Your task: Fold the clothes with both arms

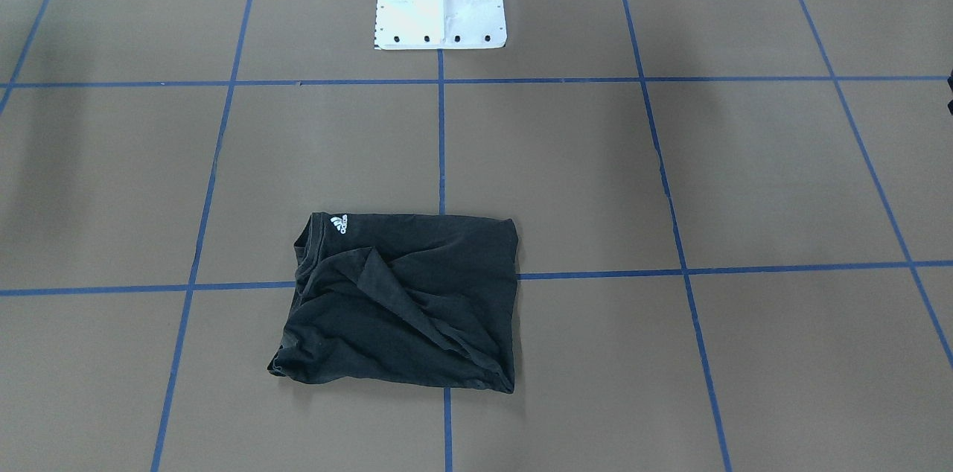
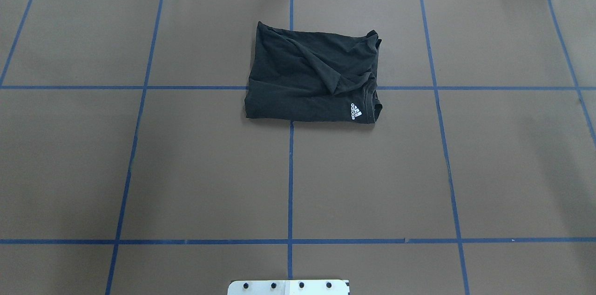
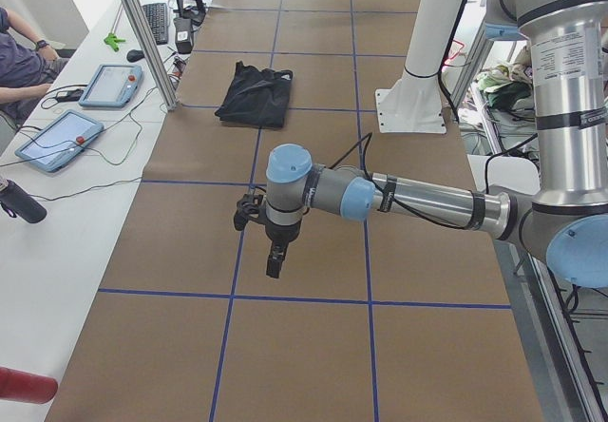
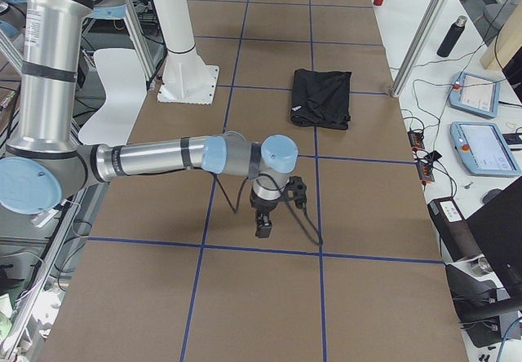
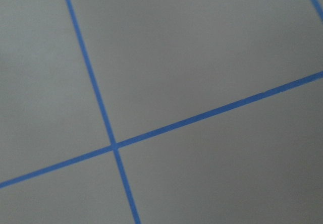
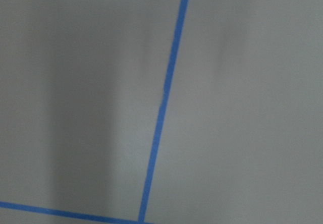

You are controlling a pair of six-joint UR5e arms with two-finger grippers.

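– Overhead exterior has the shirt (image 2: 312,76) lying as a squarish black bundle on the far half of the bench (image 2: 186,169). It straddles the centre tape line (image 2: 291,169), with the white logo (image 2: 355,111) at its near right corner.
– And the claws?
– Neither is near it. The left claw (image 3: 275,265) hangs over bare bench at one end and the right claw (image 4: 264,228) at the other, with no cloth in either. From these side views I can't tell whether the fingers are parted or closed.
– So is it finished?
– Close, I'd say. A loose flap (image 2: 326,71) runs crooked across the top.
– How would you tidy it?
– Bring both claws in together, one on each corner of the same edge. Pinch all the layers, lift level and keep the cloth taut between them. Lay it over without dragging the bundle, then let go together.
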